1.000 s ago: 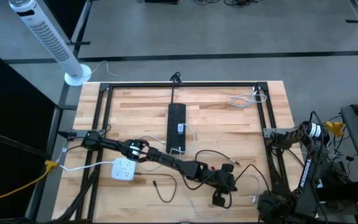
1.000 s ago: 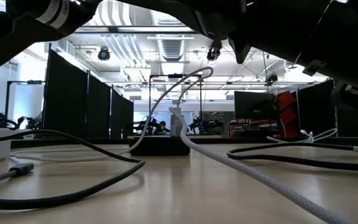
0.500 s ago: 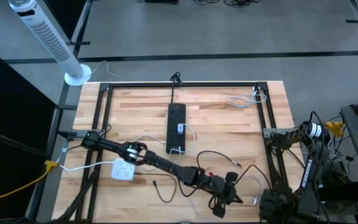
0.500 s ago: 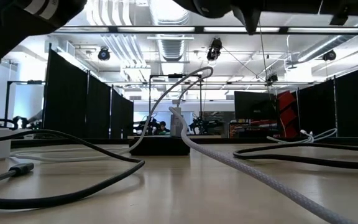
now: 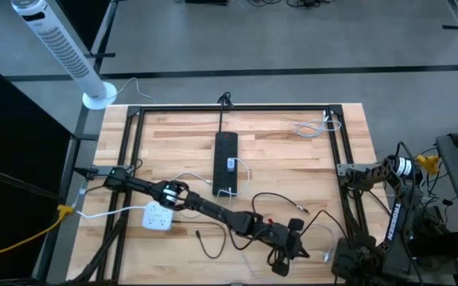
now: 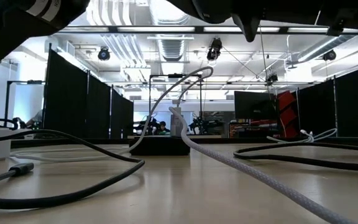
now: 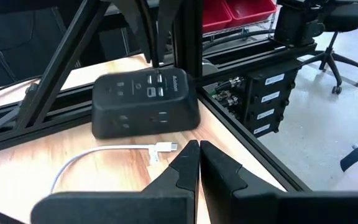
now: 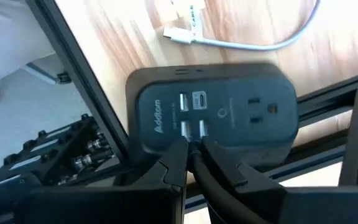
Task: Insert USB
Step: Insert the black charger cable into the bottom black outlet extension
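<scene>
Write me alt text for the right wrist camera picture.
A black power block with four USB ports and one outlet fills the middle, resting on a wooden table. The right hand, shut, points at its lower USB ports. A white cable with a loose plug lies beyond the block.

— What do we see of the charger block (image 8: 213, 115)?
— Black, USB ports facing up, at the table's corner by the frame rail.
— And the white USB cable (image 7: 114, 155)?
— Lying loose just beside it, unplugged.
</scene>
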Motion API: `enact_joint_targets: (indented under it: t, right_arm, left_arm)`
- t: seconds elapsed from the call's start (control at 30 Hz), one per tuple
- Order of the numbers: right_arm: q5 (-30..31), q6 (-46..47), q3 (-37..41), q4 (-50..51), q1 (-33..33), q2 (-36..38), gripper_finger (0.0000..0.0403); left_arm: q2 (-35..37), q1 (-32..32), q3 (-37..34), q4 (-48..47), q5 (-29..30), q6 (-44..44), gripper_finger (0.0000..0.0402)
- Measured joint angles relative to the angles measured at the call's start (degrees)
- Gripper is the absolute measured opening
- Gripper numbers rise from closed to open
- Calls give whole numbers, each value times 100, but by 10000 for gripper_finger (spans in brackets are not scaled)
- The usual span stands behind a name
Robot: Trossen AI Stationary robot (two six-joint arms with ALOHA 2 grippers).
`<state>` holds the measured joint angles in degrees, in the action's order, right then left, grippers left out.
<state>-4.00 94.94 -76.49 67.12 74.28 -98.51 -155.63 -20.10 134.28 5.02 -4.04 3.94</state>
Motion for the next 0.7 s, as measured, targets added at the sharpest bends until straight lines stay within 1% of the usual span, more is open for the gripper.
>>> enact_joint_targets:
  t: [0.13,0.33,0.7]
  right_arm:
    - [59,-7,2,3,0,3,17]
    - [345,-139,25,12,-2,5,17]
    - [353,-214,87,-34,-2,10,17]
  left_arm:
    - [-1,17,0,-27,4,0,0]
    - [-4,22,0,-197,7,1,0]
    - [-6,22,0,-258,14,1,0]
